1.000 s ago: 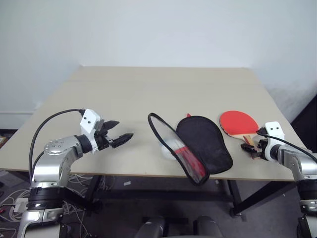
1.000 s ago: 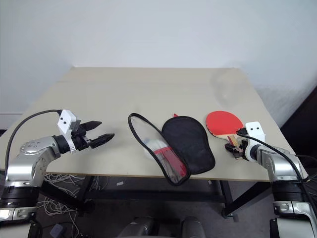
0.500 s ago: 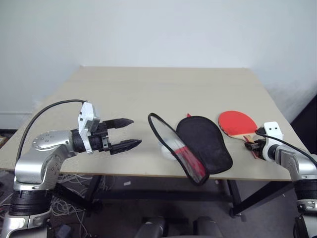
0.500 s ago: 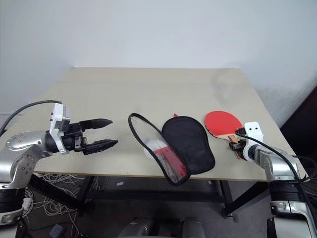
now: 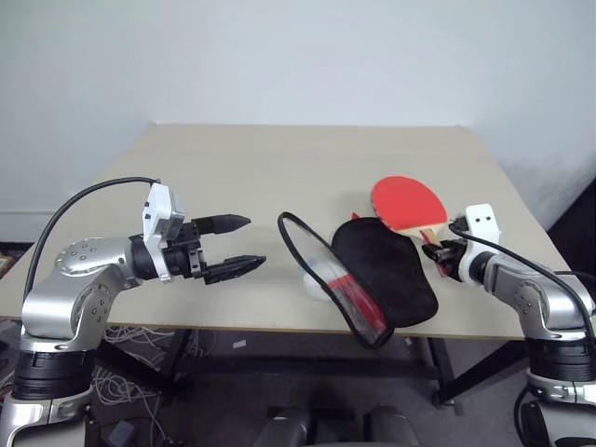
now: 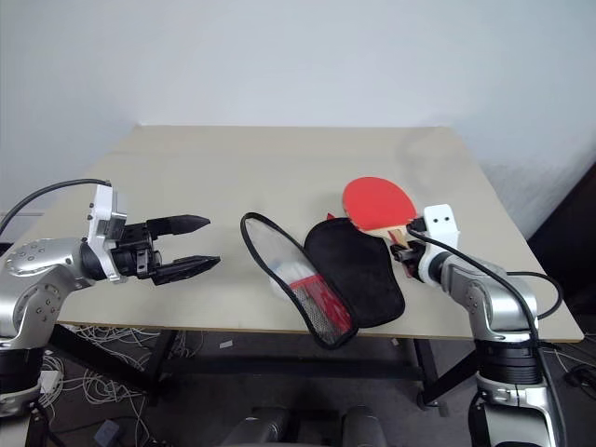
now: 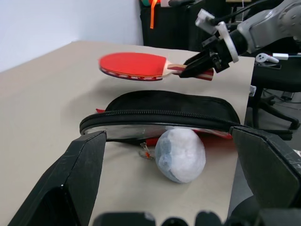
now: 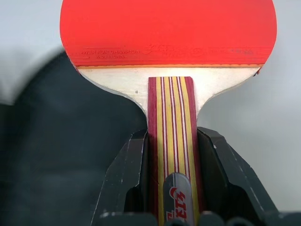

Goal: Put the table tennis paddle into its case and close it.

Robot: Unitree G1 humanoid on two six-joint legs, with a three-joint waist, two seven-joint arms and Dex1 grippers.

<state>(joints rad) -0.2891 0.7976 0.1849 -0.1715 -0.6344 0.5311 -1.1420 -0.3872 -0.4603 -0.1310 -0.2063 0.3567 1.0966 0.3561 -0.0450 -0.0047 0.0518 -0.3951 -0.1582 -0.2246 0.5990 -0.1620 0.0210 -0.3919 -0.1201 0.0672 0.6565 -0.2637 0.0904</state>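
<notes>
Now the paddle point(image 5: 405, 202) hangs clear of the table point(image 5: 279, 168), its red blade level and sitting over the far right edge of the case point(image 5: 372, 279). The right gripper point(image 8: 171, 188) has it by the striped wooden handle, one black finger pressed against each side. The case lies near the table's front edge, unzipped: the black half lies flat, and the other half stands up beside it, with its zipper rim forming a tall loop. A small white wad point(image 7: 180, 155) rests on the table just beside the raised half, on the left gripper's side. The left gripper point(image 5: 233, 244) hovers left of the case, well apart from it, pointing toward it with its two fingers spread wide and nothing between them.
</notes>
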